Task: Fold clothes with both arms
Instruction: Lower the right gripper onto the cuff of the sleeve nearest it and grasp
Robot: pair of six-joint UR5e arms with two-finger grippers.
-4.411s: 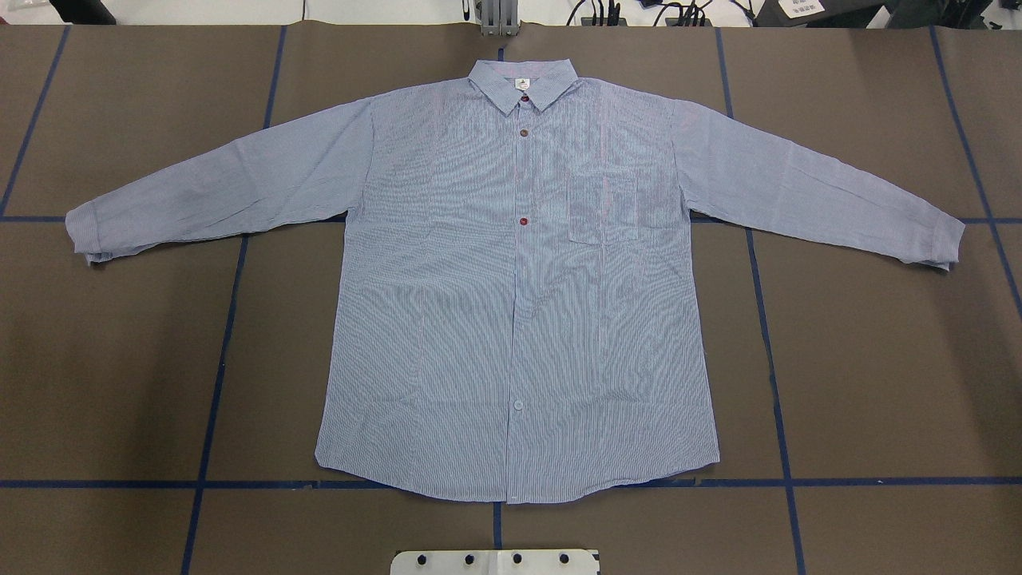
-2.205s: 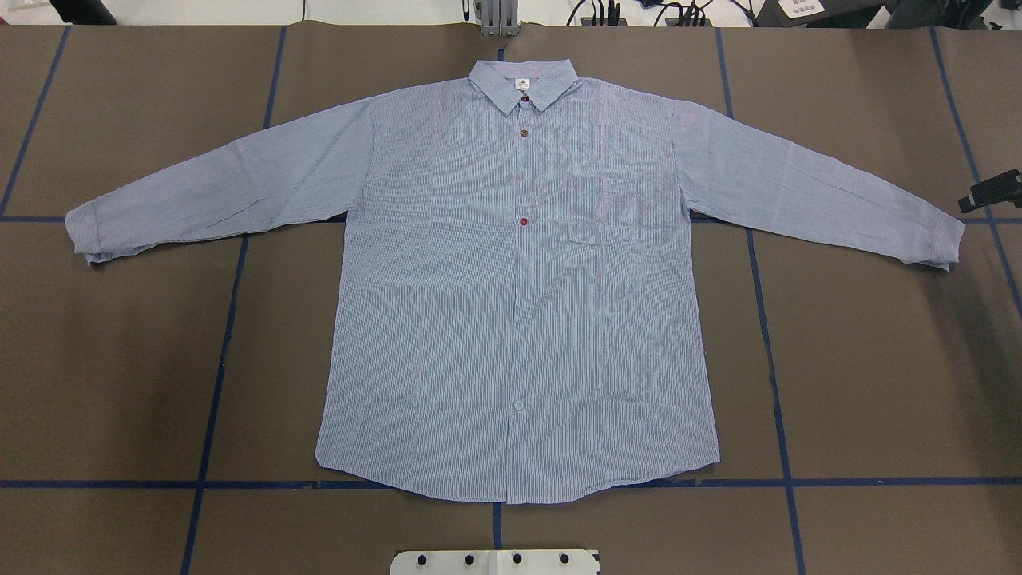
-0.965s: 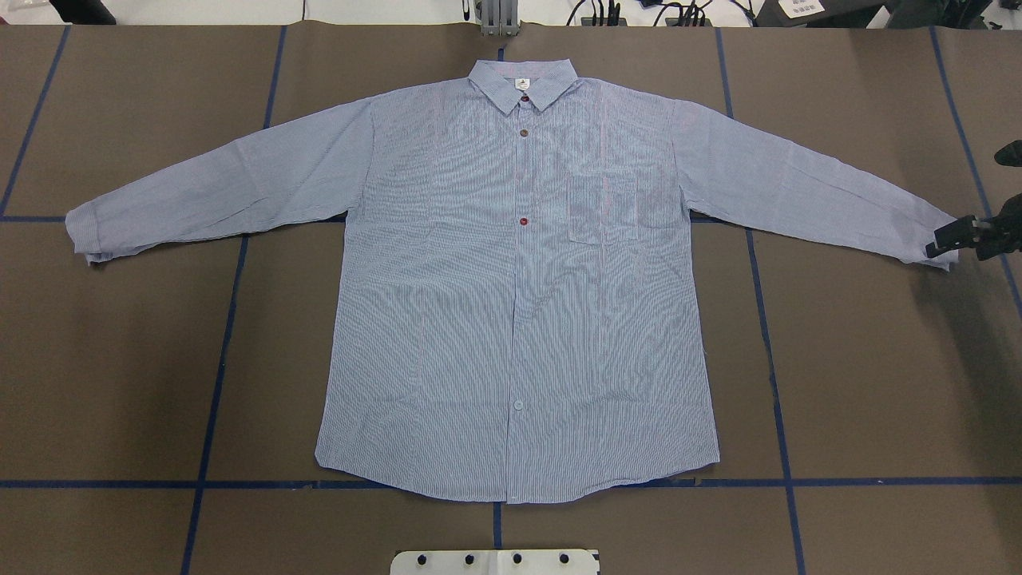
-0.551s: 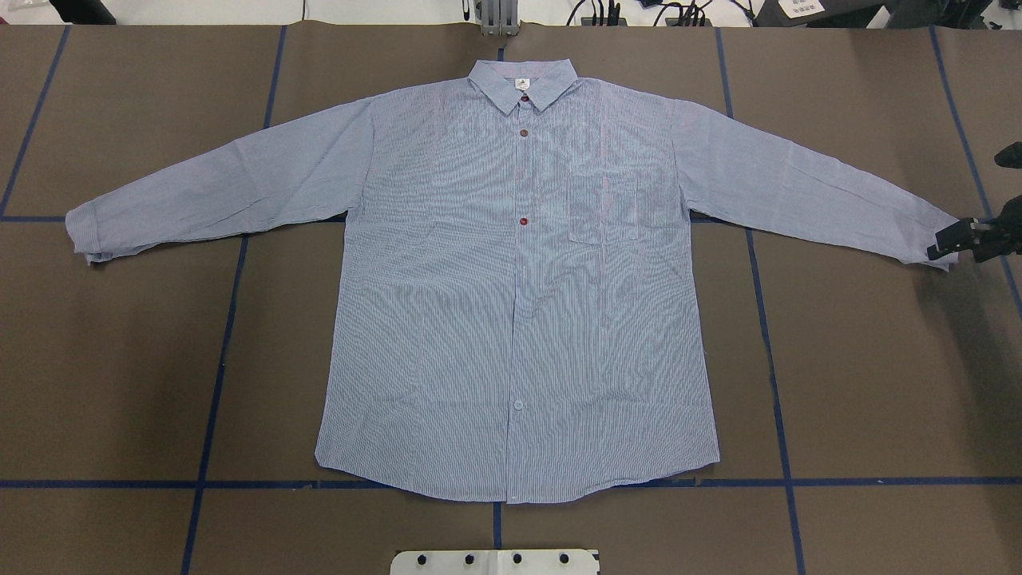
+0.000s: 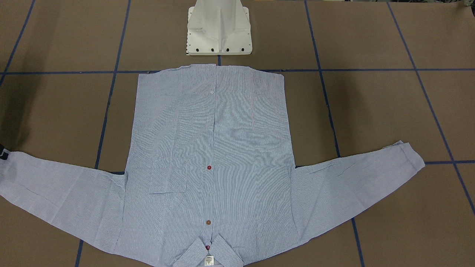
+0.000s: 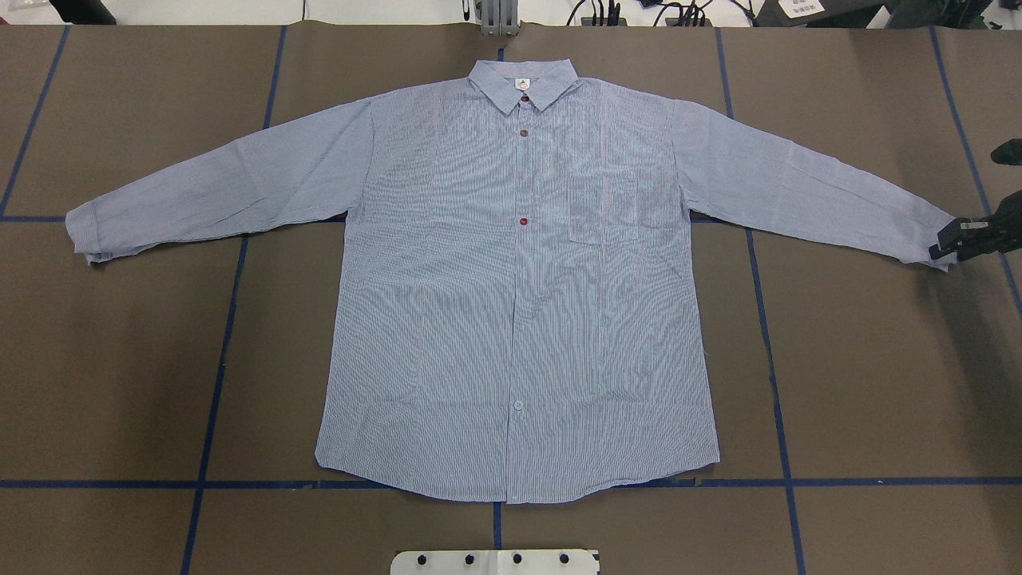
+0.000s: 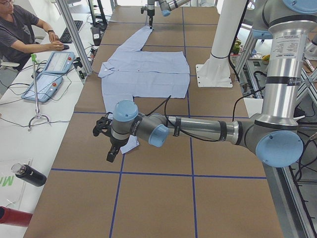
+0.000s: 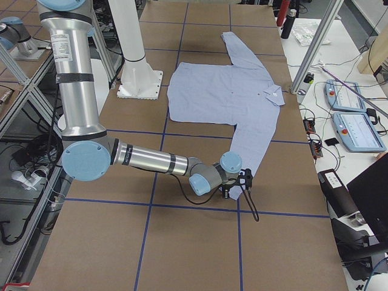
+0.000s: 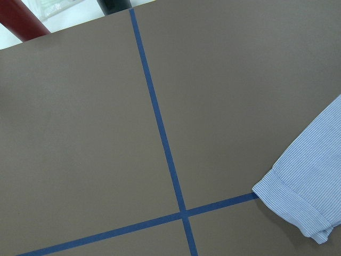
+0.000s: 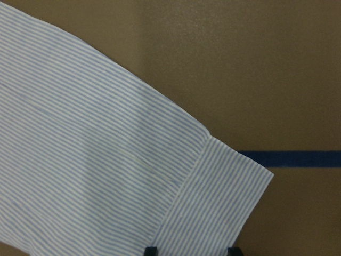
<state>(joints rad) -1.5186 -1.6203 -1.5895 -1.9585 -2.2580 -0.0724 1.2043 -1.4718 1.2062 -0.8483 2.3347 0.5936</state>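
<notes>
The light blue striped shirt (image 6: 519, 287) lies flat and face up on the brown table, sleeves spread, collar at the far edge; it also shows in the front view (image 5: 211, 163). My right gripper (image 6: 950, 238) is at the end of the shirt's right cuff (image 10: 213, 197). In the right wrist view its two fingertips (image 10: 151, 249) stand apart at the cuff's edge, half open and closing, with the cloth lying flat. My left gripper (image 7: 109, 148) hangs just beyond the left cuff (image 9: 303, 197). It shows only in the left side view, wide open.
The white pedestal base (image 6: 495, 561) stands at the near edge by the shirt hem. Blue tape lines (image 6: 215, 383) cross the table. An operator (image 7: 20, 29) sits at a desk with pendants along the far side. Bottles (image 7: 29, 176) lie off the table's left end.
The right gripper came in from the right edge and dropped to the right cuff; in the last second it has hardly shifted. The shirt has not moved.
</notes>
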